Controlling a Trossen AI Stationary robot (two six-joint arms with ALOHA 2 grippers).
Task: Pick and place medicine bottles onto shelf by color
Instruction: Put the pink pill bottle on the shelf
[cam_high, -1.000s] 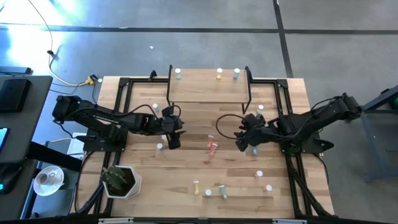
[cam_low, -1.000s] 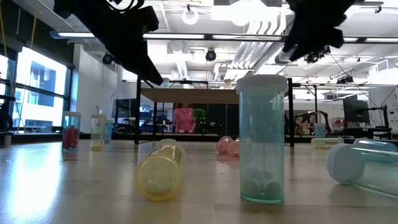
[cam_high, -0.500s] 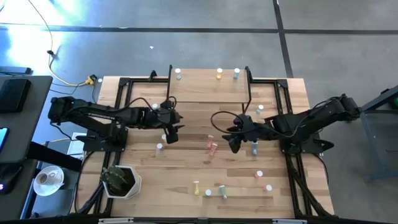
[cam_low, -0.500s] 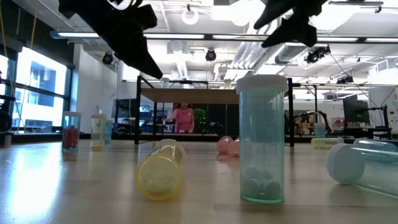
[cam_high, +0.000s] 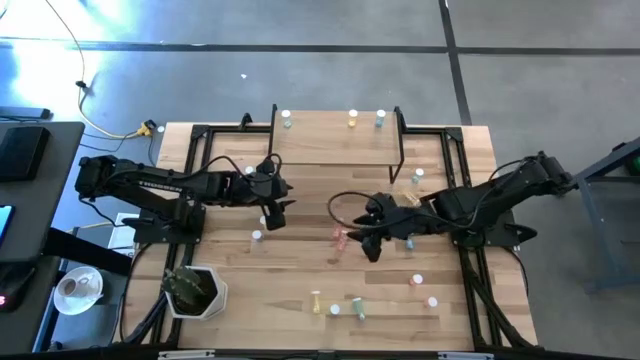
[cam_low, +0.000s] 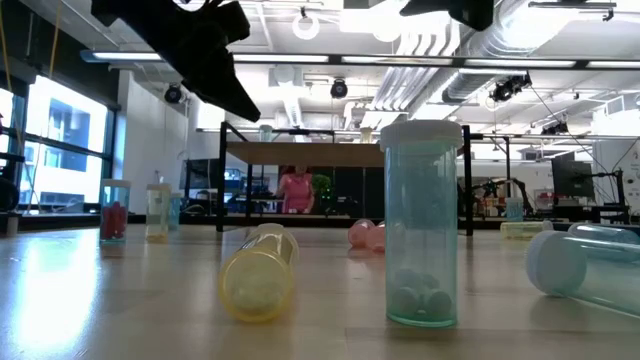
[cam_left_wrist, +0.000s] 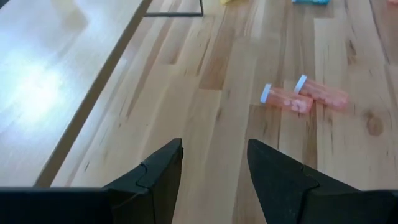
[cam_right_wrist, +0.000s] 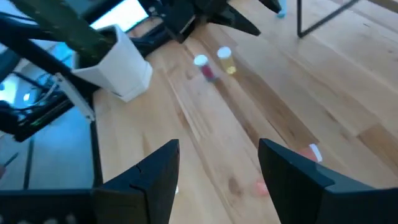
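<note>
Left claw (cam_high: 276, 207) hung left of frame centre, fingers parted, nothing between them. Shelf (cam_high: 335, 140) at top centre carried three medicine bottles (cam_high: 352, 119) along its far edge. Two pink bottles (cam_high: 341, 235) lay tipped mid-tabletop (cam_high: 300, 280), just left of right claw (cam_high: 362, 240), partly open and empty. More bottles scattered lower centre and lower right. White planter (cam_high: 195, 292) lower left.

Both arms were matte black and jointed, with looping black cables and tapered, angular black fingers (cam_left_wrist: 158, 180).
</note>
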